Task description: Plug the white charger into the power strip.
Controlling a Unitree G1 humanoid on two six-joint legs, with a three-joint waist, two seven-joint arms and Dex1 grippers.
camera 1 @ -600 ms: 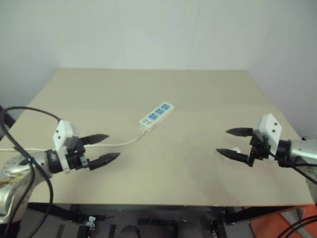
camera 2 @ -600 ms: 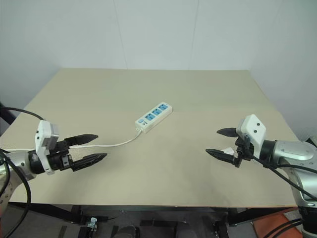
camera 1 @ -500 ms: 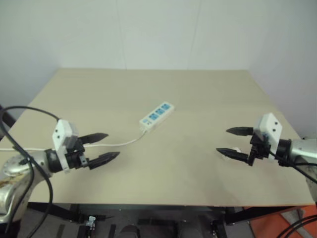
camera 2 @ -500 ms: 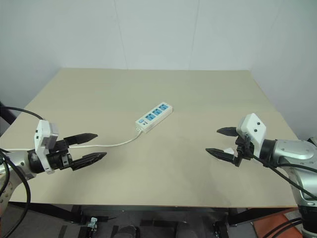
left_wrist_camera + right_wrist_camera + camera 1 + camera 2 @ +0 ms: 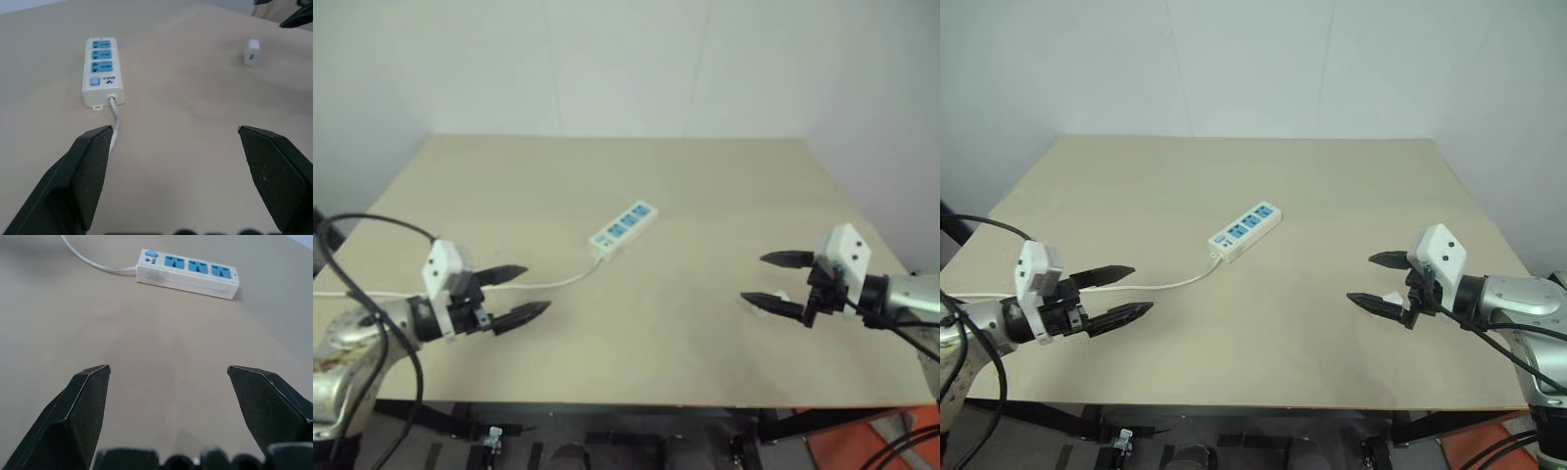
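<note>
With both black two-fingered pincers, left pincer [image 5: 1118, 294] and right pincer [image 5: 1371, 280], being held wide and empty, the small white rounded plastic charger [image 5: 252, 51], lying on the beige table [image 5: 1332, 196] by the right pincer and well apart from the long white power strip [image 5: 1245, 230], is being judged light, rigid and smooth, best pinched across its flat sides.

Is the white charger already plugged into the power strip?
No, the white charger lies on the table, well apart from the power strip.

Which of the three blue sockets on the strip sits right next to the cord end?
On the long white power strip, the blue socket beside the round blue switch; the other two lie farther from the thin white cord.
</note>
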